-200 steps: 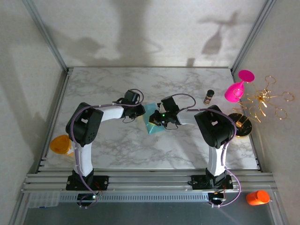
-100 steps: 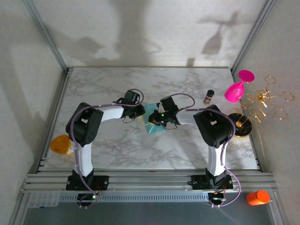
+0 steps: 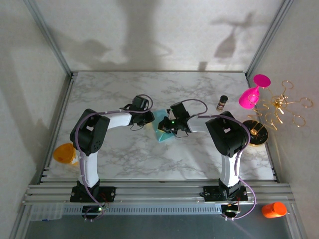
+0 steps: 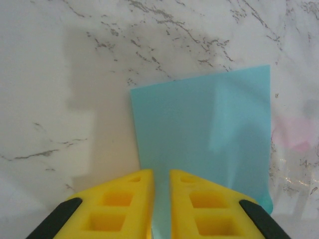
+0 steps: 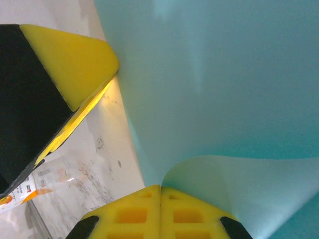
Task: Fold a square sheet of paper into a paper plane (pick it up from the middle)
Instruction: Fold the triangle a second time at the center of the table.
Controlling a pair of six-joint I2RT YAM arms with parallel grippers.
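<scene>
- Teal-blue paper, the square sheet of paper (image 3: 161, 135), lies around the middle of the marble table (image 3: 124, 154), between the two wrists that reach in from left and right.
- In the top view the sheet is partly covered by the right arm's wrist. Its bare parts show on the far side beside the left wrist and on the near side below the right wrist.
- The left claw (image 4: 160, 199) sits at one edge of the sheet with its yellow fingers (image 4: 124, 199) drawn almost together.
- Only a narrow slit is left between them, and teal shows through that slit. I cannot tell whether they pinch the paper or merely rest on it.
- From the left wrist the sheet (image 4: 199, 139) looks mostly flat on the marble, with straight edges. A paler band runs across it towards its right side.
- The right claw (image 5: 160, 209) is fully closed, its two yellow fingers (image 5: 129, 216) meeting along a thin line.
- A curled, paler fold of the sheet (image 5: 224, 74) rises from the flat part and runs into those closed fingers, so this claw has hold of the paper.
- In the right wrist view a yellow and black finger (image 5: 70, 59) of the left claw sits at the sheet's edge, touching it or just beside it.
- Well apart at the table's right edge are a pink goblet (image 3: 251, 94), upside down, and a gold wire stand (image 3: 279, 105).
- A small dark jar (image 3: 222, 102) stands a little to the left of the goblet.
</scene>
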